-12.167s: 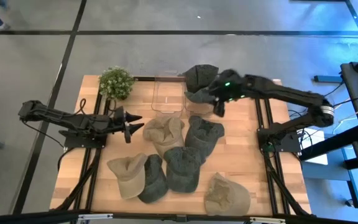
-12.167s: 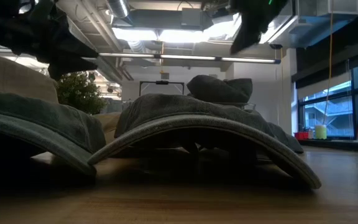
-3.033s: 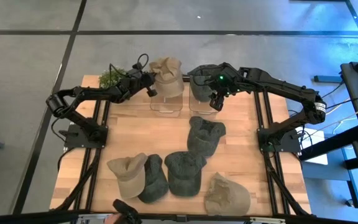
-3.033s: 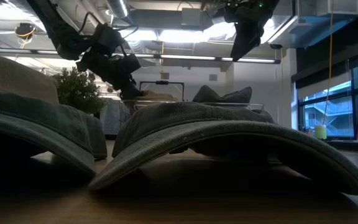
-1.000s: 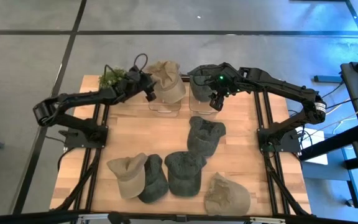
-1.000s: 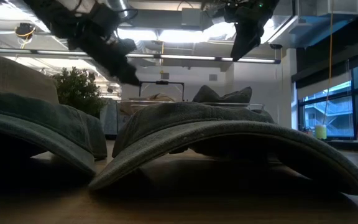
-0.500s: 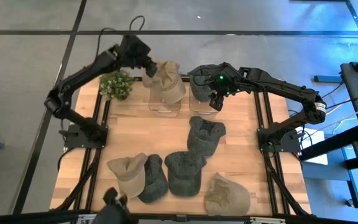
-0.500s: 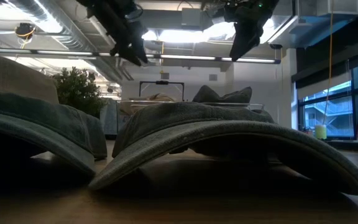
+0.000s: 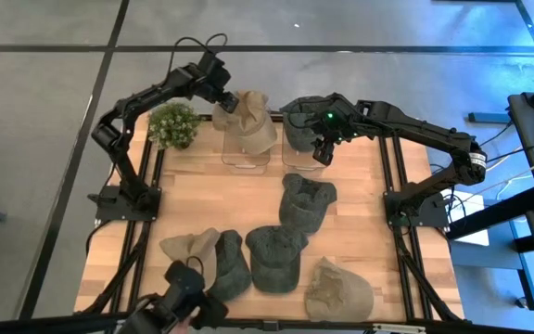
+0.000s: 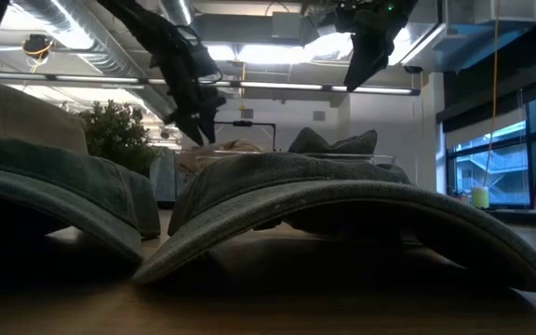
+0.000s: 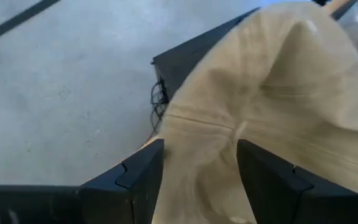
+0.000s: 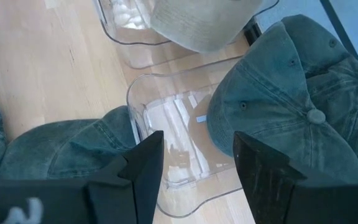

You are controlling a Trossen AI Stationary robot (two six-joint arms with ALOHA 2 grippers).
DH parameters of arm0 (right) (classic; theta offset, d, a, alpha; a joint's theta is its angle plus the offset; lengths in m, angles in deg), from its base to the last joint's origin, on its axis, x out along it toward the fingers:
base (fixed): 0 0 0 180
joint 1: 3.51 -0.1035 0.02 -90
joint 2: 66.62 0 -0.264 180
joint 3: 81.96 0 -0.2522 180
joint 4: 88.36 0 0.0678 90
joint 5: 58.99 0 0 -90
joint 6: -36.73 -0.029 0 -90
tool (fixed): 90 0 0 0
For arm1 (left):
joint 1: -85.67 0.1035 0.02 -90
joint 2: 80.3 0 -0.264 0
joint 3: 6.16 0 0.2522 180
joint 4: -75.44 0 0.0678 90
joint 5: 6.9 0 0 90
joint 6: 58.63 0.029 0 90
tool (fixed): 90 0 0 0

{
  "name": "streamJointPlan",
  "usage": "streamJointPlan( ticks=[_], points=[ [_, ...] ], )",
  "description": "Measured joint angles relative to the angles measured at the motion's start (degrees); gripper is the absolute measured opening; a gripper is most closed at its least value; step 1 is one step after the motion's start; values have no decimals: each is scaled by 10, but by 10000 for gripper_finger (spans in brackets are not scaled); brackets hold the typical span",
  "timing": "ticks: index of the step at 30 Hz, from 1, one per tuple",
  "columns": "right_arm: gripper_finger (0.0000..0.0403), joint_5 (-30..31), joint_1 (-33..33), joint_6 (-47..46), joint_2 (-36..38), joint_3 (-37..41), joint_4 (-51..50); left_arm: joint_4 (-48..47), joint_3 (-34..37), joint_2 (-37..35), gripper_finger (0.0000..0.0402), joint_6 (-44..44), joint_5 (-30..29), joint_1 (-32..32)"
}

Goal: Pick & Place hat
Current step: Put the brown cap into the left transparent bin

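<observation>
Both robot arms are dark, almost black, made of long thin pieces joined by chunky round joints, and each one stands on a black base bolted to black rails at its side of the counter (image 9: 202,199). The left arm (image 9: 146,97) has a thin black cable that loops up above its wrist, and its pincer (image 11: 194,165) has two flat, matte black fingers with stepped, blocky edges. The right arm (image 9: 406,125) has a small green light glowing near its wrist and a silver-grey ring at its elbow joint, and its pincer (image 12: 194,158) has the same two flat black fingers.
</observation>
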Motion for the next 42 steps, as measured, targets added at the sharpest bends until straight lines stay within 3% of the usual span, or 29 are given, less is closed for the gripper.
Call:
streamJointPlan(
  ticks=[5,9,29,34,38,42],
  points=[
    [193,0,0,-1,0,0,0,4,0,0,198,33,-52,1],
    [193,0,0,-1,0,0,0,2,0,0,198,35,-28,3],
    [193,0,0,11,0,0,1,2,0,44,197,18,-29,2],
    [193,0,0,11,0,0,1,-4,0,44,194,35,26,2],
    [193,0,0,11,0,0,1,-5,0,44,163,34,25,2],
    [193,0,0,11,0,0,1,-5,0,44,94,37,24,1]
  ],
)
